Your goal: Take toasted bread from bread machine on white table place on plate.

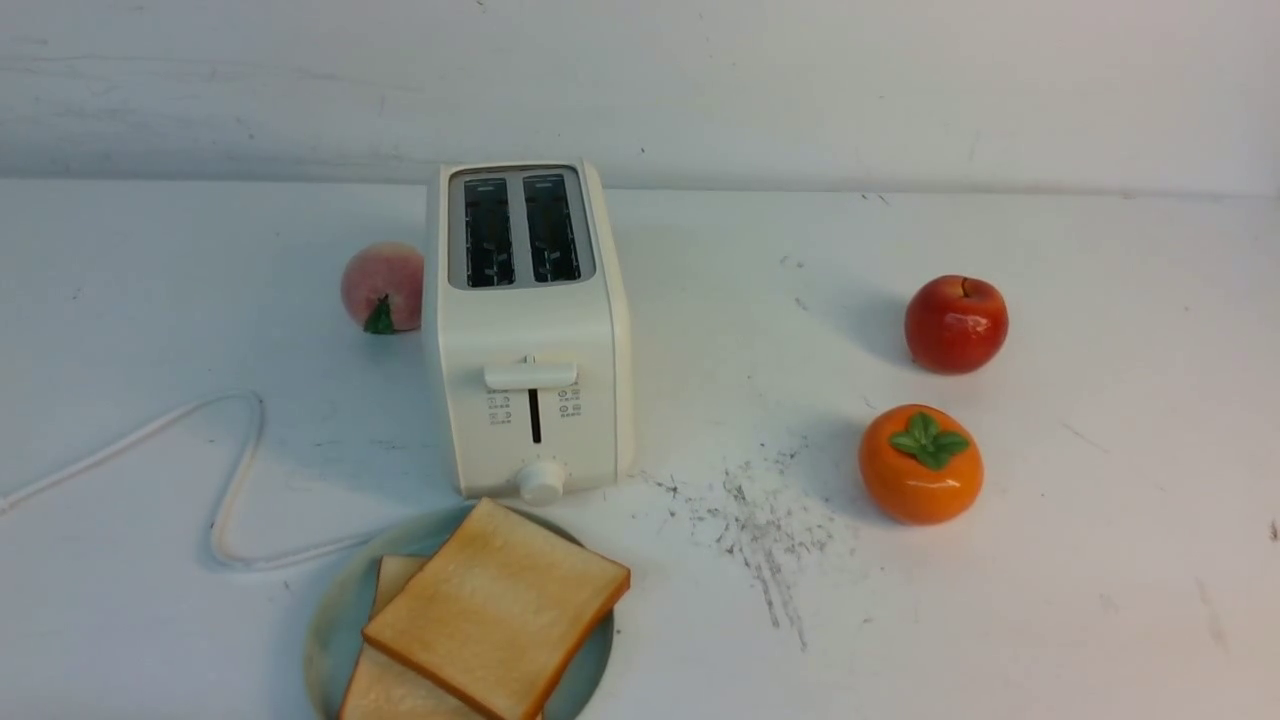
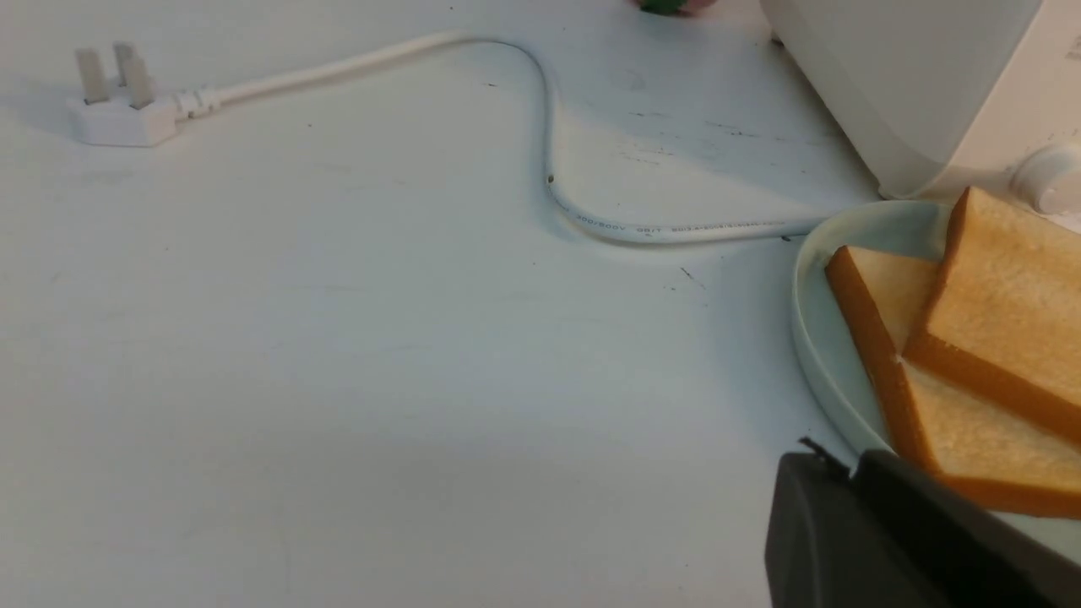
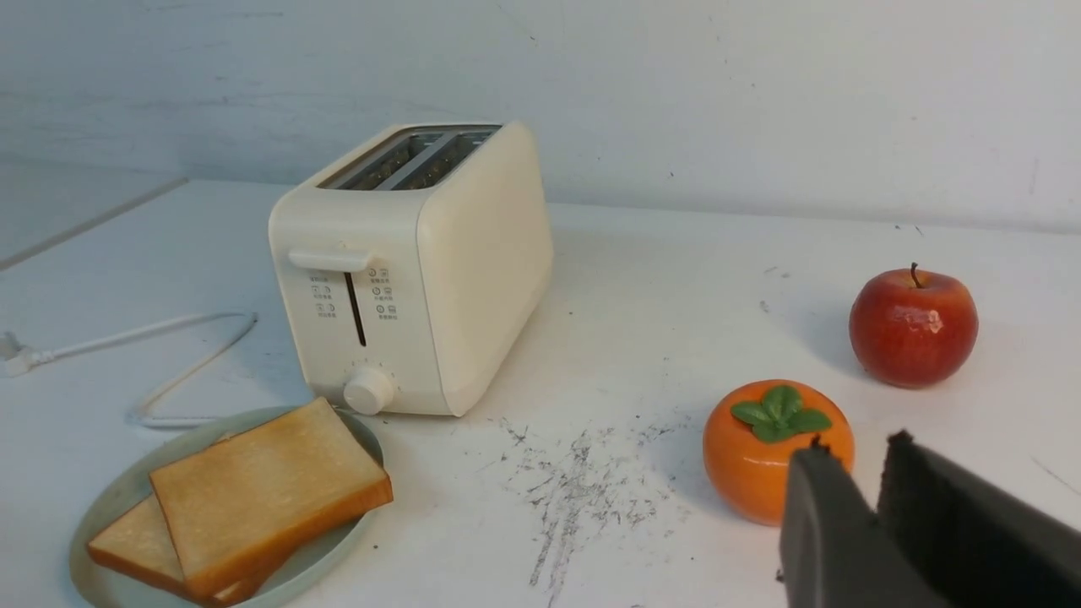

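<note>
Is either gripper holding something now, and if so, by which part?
Nothing is held. Both toast slices lie on the plate; the left gripper and right gripper have nothing between their fingers.

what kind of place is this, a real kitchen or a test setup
Probably a staged test tabletop, not a kitchen: a bare scuffed white table, an unplugged toaster with its plug lying loose, and glossy fake-looking fruit like the persimmon.

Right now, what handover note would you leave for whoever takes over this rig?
Left hand: empty, nearly shut, beside the plate.
Right hand: empty, narrow gap between its fingers, near the persimmon.
Both slices of toasted bread lie stacked on the plate in front of the bread machine, whose slots are empty.
Done: both slices moved.
Left: nothing but parking the arms.
</note>
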`<action>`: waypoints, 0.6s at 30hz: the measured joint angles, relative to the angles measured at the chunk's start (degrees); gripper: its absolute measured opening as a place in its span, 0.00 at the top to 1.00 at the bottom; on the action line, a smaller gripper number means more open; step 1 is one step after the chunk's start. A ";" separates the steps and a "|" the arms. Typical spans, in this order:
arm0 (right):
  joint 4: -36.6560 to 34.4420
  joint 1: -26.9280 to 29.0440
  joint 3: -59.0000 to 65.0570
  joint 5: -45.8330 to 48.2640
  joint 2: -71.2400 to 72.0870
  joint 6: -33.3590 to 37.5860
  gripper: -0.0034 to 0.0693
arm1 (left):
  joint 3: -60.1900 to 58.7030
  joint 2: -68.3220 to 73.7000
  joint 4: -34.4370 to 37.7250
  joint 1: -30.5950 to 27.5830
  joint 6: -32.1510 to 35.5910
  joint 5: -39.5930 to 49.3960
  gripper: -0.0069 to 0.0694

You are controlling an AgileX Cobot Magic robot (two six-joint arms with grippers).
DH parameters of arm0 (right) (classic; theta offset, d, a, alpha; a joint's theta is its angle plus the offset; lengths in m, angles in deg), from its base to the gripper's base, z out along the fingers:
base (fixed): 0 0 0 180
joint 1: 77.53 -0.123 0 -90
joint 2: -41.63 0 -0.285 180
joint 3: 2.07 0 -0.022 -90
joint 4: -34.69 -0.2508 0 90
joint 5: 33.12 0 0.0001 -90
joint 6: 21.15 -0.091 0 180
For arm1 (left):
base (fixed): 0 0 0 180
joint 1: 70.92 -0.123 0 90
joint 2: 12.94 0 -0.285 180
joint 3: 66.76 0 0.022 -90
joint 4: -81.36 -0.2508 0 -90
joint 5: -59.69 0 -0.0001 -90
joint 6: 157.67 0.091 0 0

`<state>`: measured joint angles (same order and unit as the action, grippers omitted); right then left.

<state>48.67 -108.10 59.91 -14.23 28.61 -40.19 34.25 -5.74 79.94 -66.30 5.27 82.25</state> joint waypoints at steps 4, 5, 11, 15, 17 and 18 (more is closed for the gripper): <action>-1.83 2.71 0.00 -0.27 1.03 -1.08 0.81 | 0.00 0.00 0.00 0.00 0.00 0.00 0.84; -1.83 3.36 0.00 -0.28 1.03 -1.14 0.81 | 0.00 0.00 0.00 0.00 0.00 0.00 0.84; -2.63 15.34 1.50 -1.13 1.15 -1.50 0.79 | 0.00 0.00 0.00 0.00 0.00 0.00 0.83; -2.63 20.86 7.49 -3.84 1.15 -1.50 0.79 | 0.00 0.00 0.00 0.00 0.00 0.00 0.82; -2.48 23.79 12.07 -5.77 1.15 -1.50 0.79 | 0.00 0.00 0.00 0.00 0.00 0.00 0.82; -2.16 24.93 14.50 -6.57 1.15 -1.50 0.79 | 0.00 0.00 0.00 0.00 0.00 0.00 0.82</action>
<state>46.51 -83.17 74.42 -20.80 29.76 -41.69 34.25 -5.74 79.94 -66.30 5.27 82.25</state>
